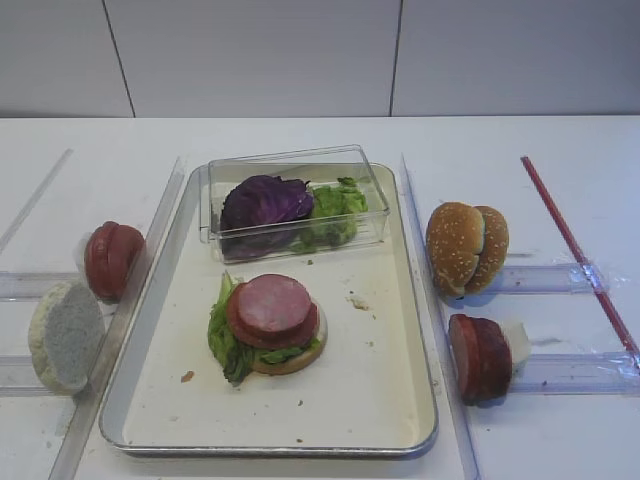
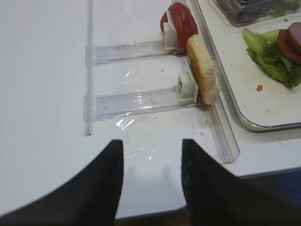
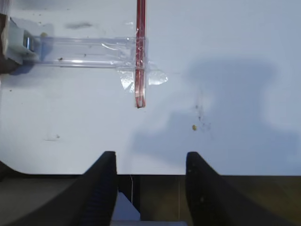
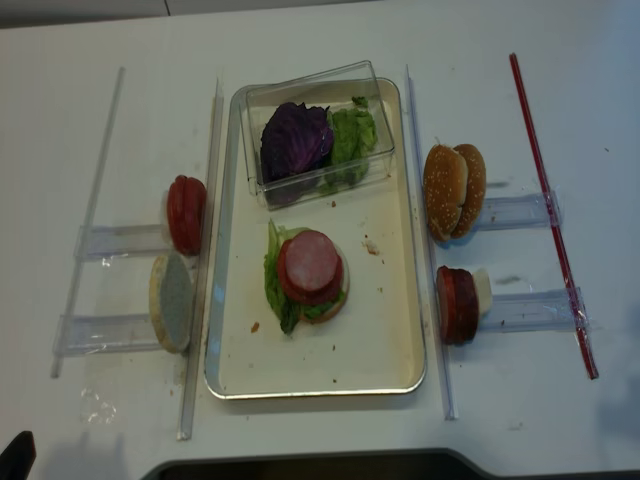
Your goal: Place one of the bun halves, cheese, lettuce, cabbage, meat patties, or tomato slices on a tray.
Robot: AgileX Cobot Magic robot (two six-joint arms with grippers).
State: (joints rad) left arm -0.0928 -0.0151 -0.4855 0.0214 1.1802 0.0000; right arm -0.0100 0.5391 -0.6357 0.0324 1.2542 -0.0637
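On the metal tray (image 1: 400, 300) lies a stack: a bun half (image 1: 292, 362), lettuce (image 1: 225, 335), and meat patties (image 1: 272, 308) on top. A clear box (image 1: 296, 200) at the tray's far end holds purple cabbage (image 1: 262, 200) and more lettuce. Tomato slices (image 1: 112, 260) and a bun half (image 1: 66, 335) stand on edge left of the tray. Right of it stand bun halves (image 1: 466, 247) and meat patties (image 1: 480, 357). Cheese is out of view. My left gripper (image 2: 152, 141) hangs open and empty over the table's near-left corner. My right gripper (image 3: 150, 154) is open and empty at the table's front edge.
Clear plastic rails (image 1: 560, 372) hold the upright food on both sides, and long clear strips (image 1: 150, 250) run along the tray. A red strip (image 1: 575, 250) lies taped at the far right. Crumbs dot the tray floor.
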